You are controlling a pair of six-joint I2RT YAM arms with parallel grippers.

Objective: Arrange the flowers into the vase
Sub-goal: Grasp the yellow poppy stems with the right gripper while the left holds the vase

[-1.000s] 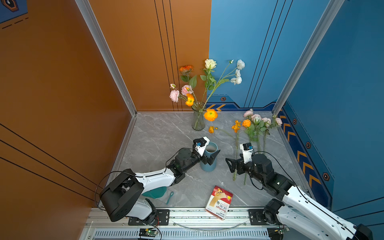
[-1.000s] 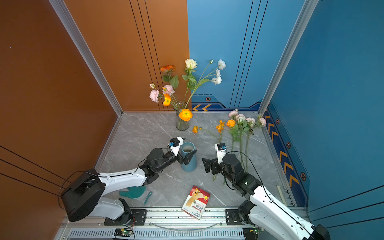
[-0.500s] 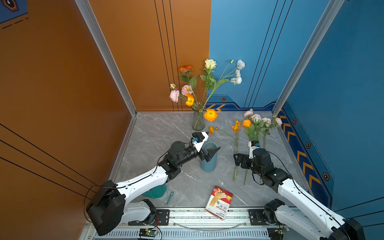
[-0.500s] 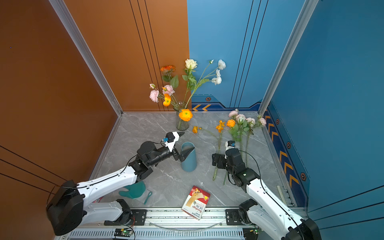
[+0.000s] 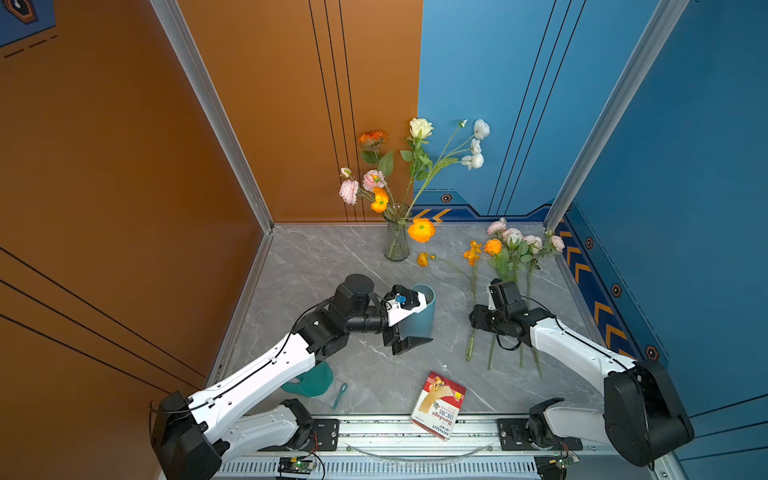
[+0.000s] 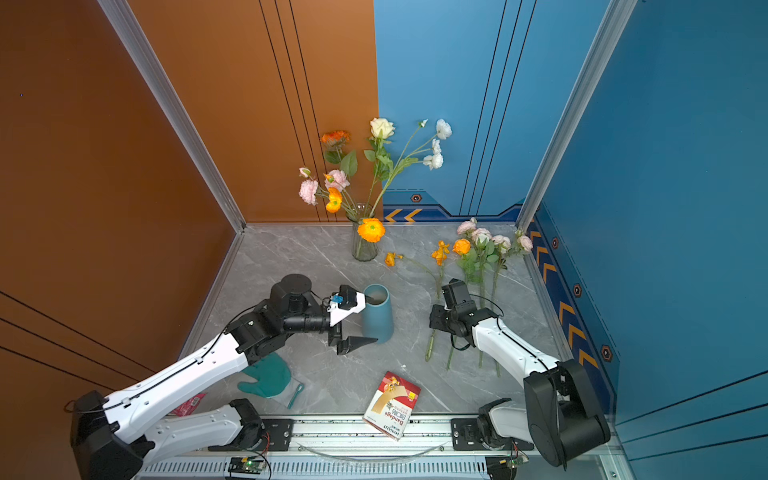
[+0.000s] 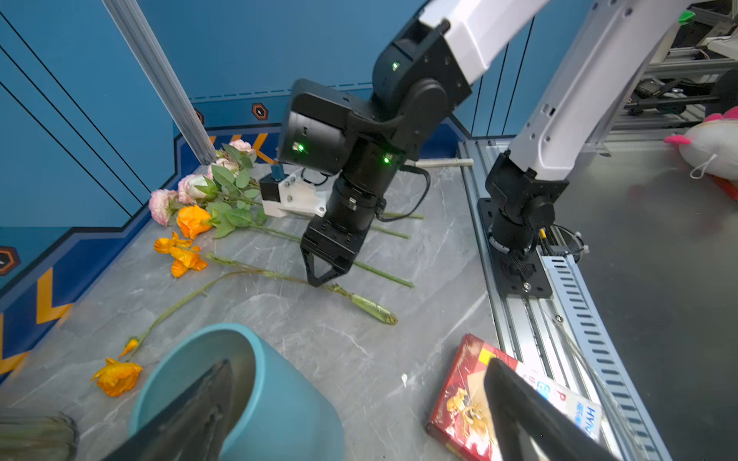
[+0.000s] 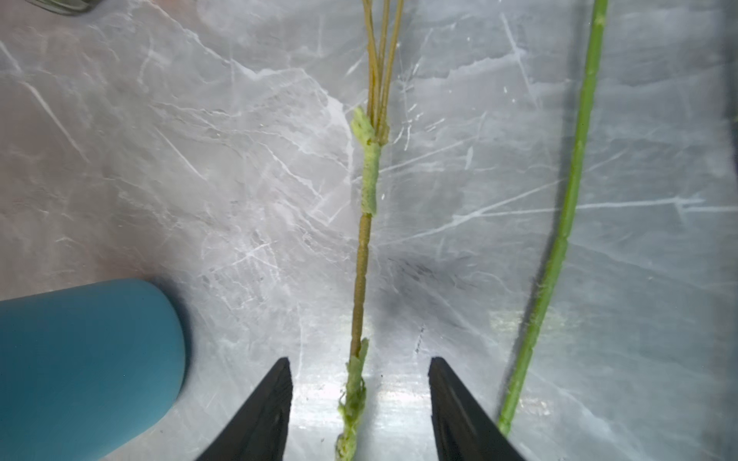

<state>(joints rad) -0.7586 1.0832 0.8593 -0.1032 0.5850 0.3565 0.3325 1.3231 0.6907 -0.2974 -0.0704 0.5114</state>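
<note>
Your right claw [image 8: 358, 359] is half spread astride one flower stem [image 8: 361, 259] on the table [image 8: 199, 159], pads clear of it. Your left claw [image 7: 359, 363] gapes wide, one finger over the blue cup [image 7: 279, 399] mouth. Far right lie loose flowers [image 5: 493, 246]; others stand in the glass vase [image 5: 396, 245] at the back.

Glass vase [image 6: 365, 249] holding upright flowers [image 6: 381, 127], loose flowers [image 6: 481, 236] lying right on grey table [image 6: 291, 257], blue cup [image 6: 377, 320] standing centre.

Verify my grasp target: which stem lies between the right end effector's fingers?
The brownish, green-taped branching stem, centred between them; the smooth green stem lies outside.
</note>
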